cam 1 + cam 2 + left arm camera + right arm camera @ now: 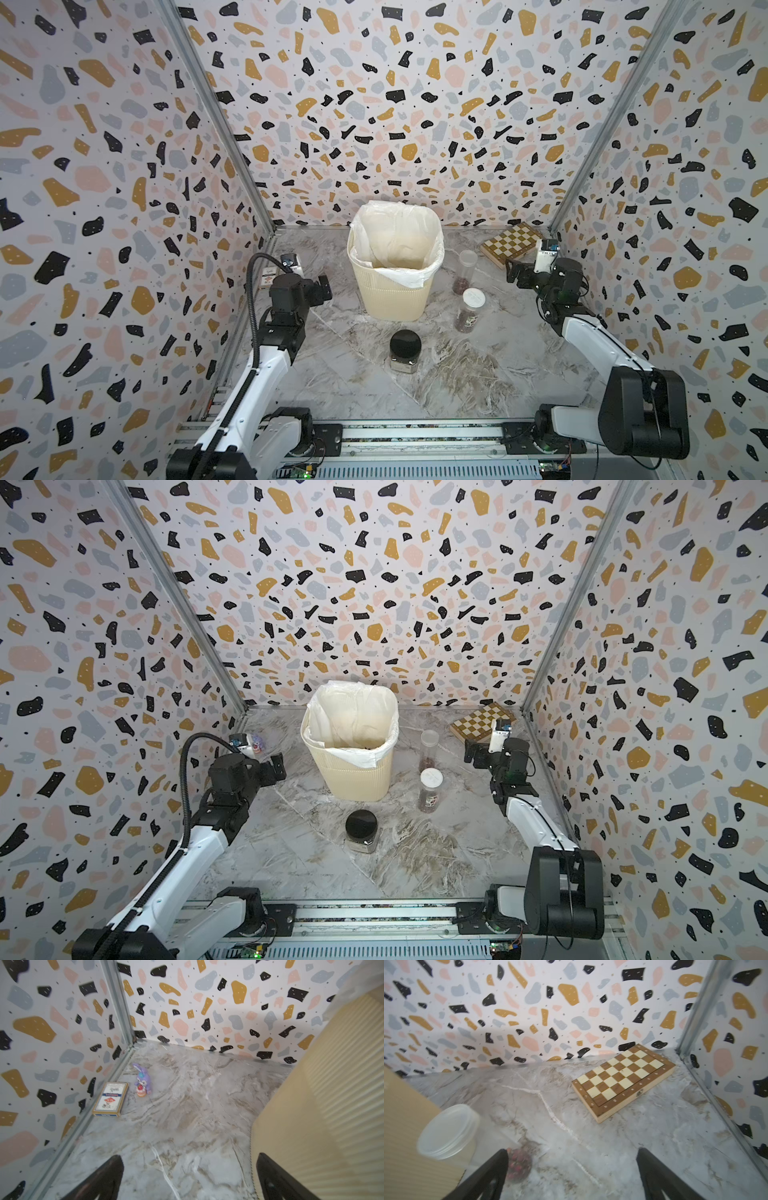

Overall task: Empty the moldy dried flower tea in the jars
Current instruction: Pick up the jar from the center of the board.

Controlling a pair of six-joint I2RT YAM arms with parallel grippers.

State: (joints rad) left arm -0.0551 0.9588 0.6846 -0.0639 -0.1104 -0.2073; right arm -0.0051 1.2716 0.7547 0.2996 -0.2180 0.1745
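Right wrist view: my right gripper (571,1174) hangs with its jaws spread wide and nothing between them. The tall slim jar (446,1130) stands just beside one finger, lid on.
Left side: my left gripper (189,1178) is likewise spread and empty, close to the ribbed wall of the bin (332,1105).
Tea: the moldy dried flower tea (519,1164) lies as a shallow reddish layer at the bottom of the tall slim jar. A similar dark layer shows in the white-lidded jar (471,309). I cannot make out what is in the black-lidded jar (405,351).
Jars: in both top views all three stand upright and capped on the marble tabletop (457,374), the tall one just behind the white-lidded one, the black-lidded one in front of the bin.
Risk, toppling: the tall jar looks narrow and tippy. I judge that a sideways brush from a finger would knock it into its neighbour.
Risk, lids: every cap is on, so tipping a jar before uncapping it empties nothing. Smooth clear walls may also slip while the cap is twisted.
Risk, spill: pouring short of the bin's rim would scatter bits on the marble, and the loose liner could fold inward.
Risk, clutter: an arm swing could strike the chessboard (623,1082), the card box (110,1099) or the bunny figurine (142,1082).
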